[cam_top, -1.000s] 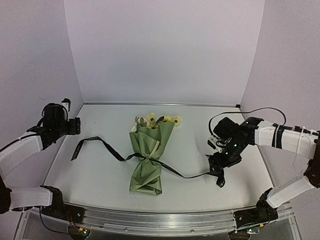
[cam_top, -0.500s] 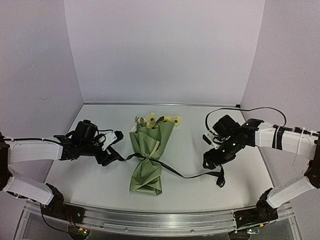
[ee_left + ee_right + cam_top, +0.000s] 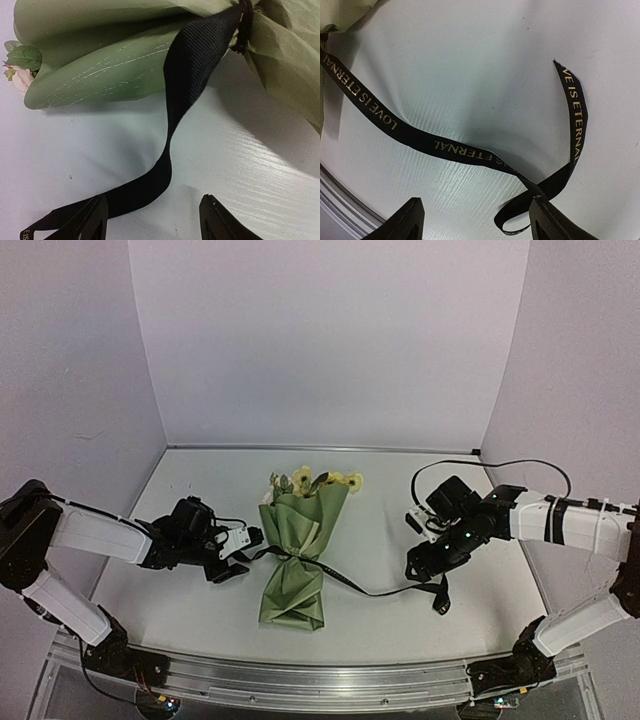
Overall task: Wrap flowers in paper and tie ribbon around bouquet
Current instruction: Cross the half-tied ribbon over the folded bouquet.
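Note:
The bouquet (image 3: 293, 560) lies mid-table, olive-green paper (image 3: 303, 523) wrapped round the flowers (image 3: 318, 480), blossoms pointing to the back. A black ribbon (image 3: 375, 590) circles its waist and trails along the table both ways. My left gripper (image 3: 243, 556) sits low, just left of the waist, and is open. In the left wrist view the ribbon (image 3: 170, 150) runs from the paper (image 3: 100, 60) down between the left gripper's (image 3: 152, 212) fingers, close to the left one. My right gripper (image 3: 428, 575) hovers open over the right tail. There the lettered ribbon (image 3: 450, 147) crosses in front of the right gripper (image 3: 477, 207) and loops by its right finger.
Pale walls close the table on three sides. A metal rail (image 3: 300, 680) runs along the near edge between the arm bases. The right arm's black cable (image 3: 480, 462) arcs above the table at the back right. A pale blossom (image 3: 17, 77) pokes out beside the paper.
My left arm swung from the far left in to the ribbon beside the bouquet, its jaws narrowing slightly. The right gripper edged left and up, and the ribbon's right tail shifted a little.

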Tool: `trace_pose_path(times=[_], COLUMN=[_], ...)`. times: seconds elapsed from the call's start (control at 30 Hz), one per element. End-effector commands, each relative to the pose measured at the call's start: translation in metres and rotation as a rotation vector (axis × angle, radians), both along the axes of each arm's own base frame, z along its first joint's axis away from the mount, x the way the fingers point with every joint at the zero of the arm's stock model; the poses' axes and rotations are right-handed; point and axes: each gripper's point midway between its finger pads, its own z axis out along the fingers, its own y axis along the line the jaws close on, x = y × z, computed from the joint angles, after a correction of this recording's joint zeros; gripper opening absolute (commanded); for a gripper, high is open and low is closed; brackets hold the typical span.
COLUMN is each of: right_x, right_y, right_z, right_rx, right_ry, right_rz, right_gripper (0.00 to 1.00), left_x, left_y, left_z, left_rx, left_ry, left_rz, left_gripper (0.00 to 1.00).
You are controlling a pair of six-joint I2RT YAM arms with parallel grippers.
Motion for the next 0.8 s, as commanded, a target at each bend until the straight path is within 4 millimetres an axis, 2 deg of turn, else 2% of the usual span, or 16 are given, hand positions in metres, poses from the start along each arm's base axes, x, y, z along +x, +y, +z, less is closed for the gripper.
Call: trace_pose_path(times=[0.0, 0.23, 0.43, 0.53, 0.67, 0.77], right_x=[0.004, 0.004, 0.003, 0.002, 0.000, -0.002], right_y=[0.000, -0.001, -0.003, -0.005, -0.005, -0.006], right_z=[0.008, 0.005, 0.002, 0.000, -0.003, -0.007], right_rx=[0.020, 0.013, 0.003, -0.003, -0.004, -0.010], right_ry=[-0.043, -0.040, -0.037, -0.034, -0.022, -0.007], right_rz=[-0.010, -0.015, -0.020, -0.020, -0.018, -0.015], right_gripper=[0.74, 0.73, 0.73, 0.72, 0.73, 0.73], left_x=[0.009, 0.010, 0.016, 0.018, 0.023, 0.025], left_y=[-0.009, -0.013, -0.011, -0.011, -0.014, -0.014], left_z=[0.002, -0.012, -0.013, -0.012, -0.003, 0.009], left_rx=[0.002, 0.033, 0.049, 0.049, 0.039, 0.025], left_ry=[-0.079, -0.080, -0.126, -0.145, -0.162, -0.186], left_rz=[-0.044, -0.059, -0.047, -0.046, -0.040, -0.033], left_gripper=[0.62, 0.45, 0.32, 0.22, 0.02, 0.00])
